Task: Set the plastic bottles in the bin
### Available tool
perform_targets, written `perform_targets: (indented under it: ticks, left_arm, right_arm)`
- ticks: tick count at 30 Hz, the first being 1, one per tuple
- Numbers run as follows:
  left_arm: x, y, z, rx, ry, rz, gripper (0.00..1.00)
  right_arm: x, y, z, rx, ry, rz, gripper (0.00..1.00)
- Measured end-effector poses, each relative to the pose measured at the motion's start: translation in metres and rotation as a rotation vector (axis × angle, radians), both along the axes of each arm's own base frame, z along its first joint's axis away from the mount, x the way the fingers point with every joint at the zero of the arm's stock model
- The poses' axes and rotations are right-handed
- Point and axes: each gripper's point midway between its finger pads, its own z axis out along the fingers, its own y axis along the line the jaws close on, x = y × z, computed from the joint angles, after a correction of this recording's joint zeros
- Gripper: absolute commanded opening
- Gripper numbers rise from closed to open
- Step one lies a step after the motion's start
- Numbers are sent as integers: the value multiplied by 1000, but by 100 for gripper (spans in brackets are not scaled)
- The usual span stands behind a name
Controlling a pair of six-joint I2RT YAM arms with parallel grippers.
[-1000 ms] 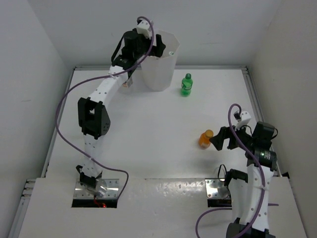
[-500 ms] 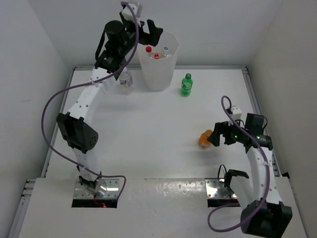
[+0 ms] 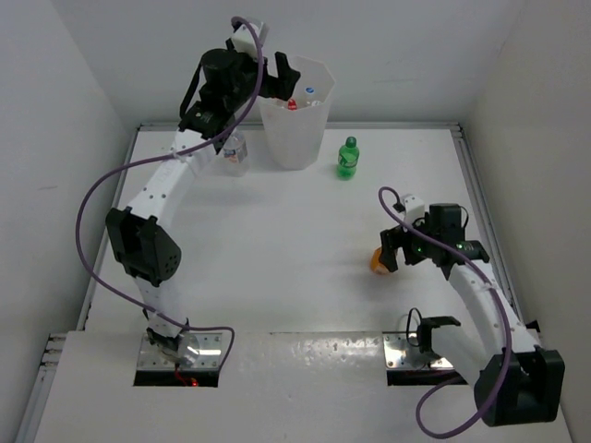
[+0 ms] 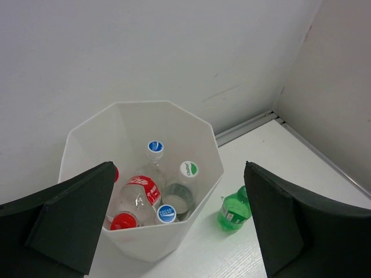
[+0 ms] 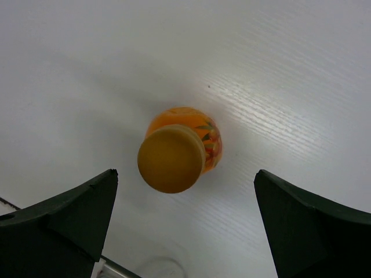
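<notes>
Black right fingers (image 5: 64,214), spread wide and empty, are hanging above the upright orange bottle (image 5: 179,147) on the counter (image 5: 290,69), apparently lining up a grasp. The left fingers (image 4: 64,220), likewise released, are hovering over the bin (image 4: 151,246), where several bottles (image 4: 139,194) are lying; green bottle (image 4: 233,211) standing just beside it.

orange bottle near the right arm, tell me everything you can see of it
The orange bottle is small, with a glossy orange body bearing a colourful printed label and a matching dull orange cap. It appears to stand upright on the white table. The open right gripper hovers over it, one finger either side; only the table touches it.
</notes>
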Motion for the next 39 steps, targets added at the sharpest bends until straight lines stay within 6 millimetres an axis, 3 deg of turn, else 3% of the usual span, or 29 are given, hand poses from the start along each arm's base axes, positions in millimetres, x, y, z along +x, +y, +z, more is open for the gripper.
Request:
perform_targets:
  ticks: [4, 13, 16, 20, 25, 28, 30, 32, 35, 36, 39]
  left_arm:
    - [-1, 4, -1, 4, 9, 5, 100]
    - [-12, 33, 17, -4, -11, 48, 100]
    - [-12, 57, 12, -17, 13, 86, 100]
    - [-9, 105, -8, -37, 77, 168, 100]
    - [-17, 162, -47, -56, 185, 256, 100]
    - [-33, 188, -76, -59, 245, 295, 100]
    - [-48, 199, -95, -49, 278, 314, 100]
    - [-65, 203, -114, -24, 304, 324, 100]
    - [-89, 208, -140, 13, 329, 338, 100]
    - [-98, 209, -150, 24, 337, 340, 100]
    - [-117, 218, -175, 47, 373, 360, 100]
  right_arm:
    - [5, 0, -10, -34, 20, 8, 97]
    - [6, 7, -32, -85, 76, 65, 64]
    - [5, 10, -37, -95, 93, 84, 56]
    - [10, 13, -37, -97, 74, 104, 38]
    - [11, 16, -22, -90, 95, 115, 32]
    - [38, 27, 30, -46, 5, 121, 31]
    - [70, 40, 92, 9, -137, 130, 31]
    - [101, 56, 170, 93, -327, 147, 30]
    - [123, 76, 263, 205, -547, 174, 24]
    - [127, 83, 288, 240, -605, 186, 23]
    - [151, 104, 337, 316, -717, 212, 21]
